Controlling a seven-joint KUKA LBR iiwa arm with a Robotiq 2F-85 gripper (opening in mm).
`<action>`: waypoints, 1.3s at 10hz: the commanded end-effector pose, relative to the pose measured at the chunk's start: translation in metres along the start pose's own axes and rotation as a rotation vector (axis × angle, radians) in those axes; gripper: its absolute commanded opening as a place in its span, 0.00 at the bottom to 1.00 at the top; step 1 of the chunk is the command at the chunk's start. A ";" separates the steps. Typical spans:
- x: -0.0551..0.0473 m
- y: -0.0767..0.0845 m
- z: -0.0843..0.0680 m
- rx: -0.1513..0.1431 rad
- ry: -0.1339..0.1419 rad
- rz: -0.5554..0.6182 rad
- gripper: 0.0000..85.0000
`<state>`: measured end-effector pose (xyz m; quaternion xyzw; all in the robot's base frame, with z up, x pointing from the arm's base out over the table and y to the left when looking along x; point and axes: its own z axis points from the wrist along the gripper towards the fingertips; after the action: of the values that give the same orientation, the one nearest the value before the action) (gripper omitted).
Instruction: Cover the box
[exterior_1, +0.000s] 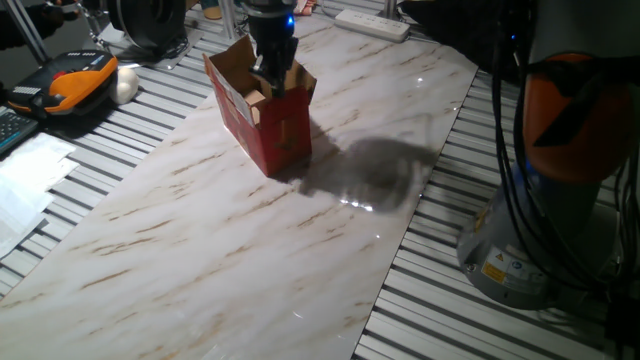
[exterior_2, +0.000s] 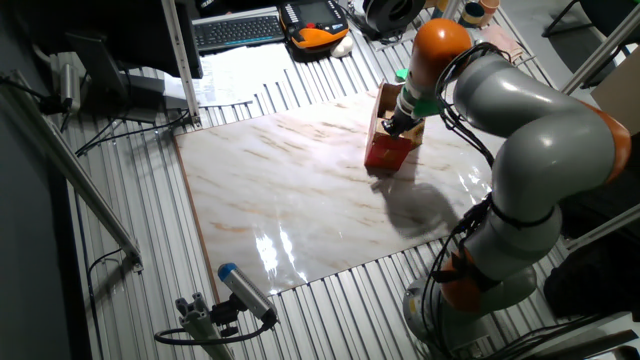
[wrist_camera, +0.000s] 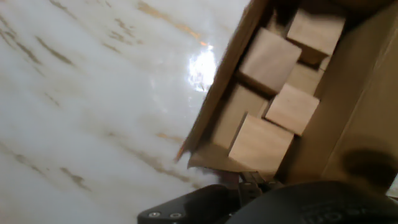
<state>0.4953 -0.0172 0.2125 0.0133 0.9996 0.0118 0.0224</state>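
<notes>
The red box (exterior_1: 272, 132) stands upright on the marble tabletop (exterior_1: 200, 240) at the far side, with its brown top flaps (exterior_1: 228, 62) standing open. My gripper (exterior_1: 272, 72) points down right over the open top, its fingertips at the rim by a flap. In the other fixed view the gripper (exterior_2: 401, 122) sits on top of the box (exterior_2: 388, 151). The hand view looks into the box's brown inside wall (wrist_camera: 348, 106), where several light wooden blocks (wrist_camera: 271, 60) lie. The fingertips are shut.
A white power strip (exterior_1: 372, 24) lies beyond the box. An orange and black device (exterior_1: 75, 82) and papers (exterior_1: 25, 180) lie at the left on the slatted bench. The arm's base (exterior_1: 530, 240) stands at the right. A keyboard (exterior_2: 235, 30) lies far back.
</notes>
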 end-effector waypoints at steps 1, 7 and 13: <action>-0.004 -0.001 0.006 0.001 -0.006 -0.009 0.00; -0.017 -0.010 0.026 -0.006 -0.032 -0.038 0.00; -0.018 -0.018 0.055 -0.025 -0.035 -0.060 0.00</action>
<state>0.5153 -0.0341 0.1579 -0.0166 0.9988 0.0235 0.0404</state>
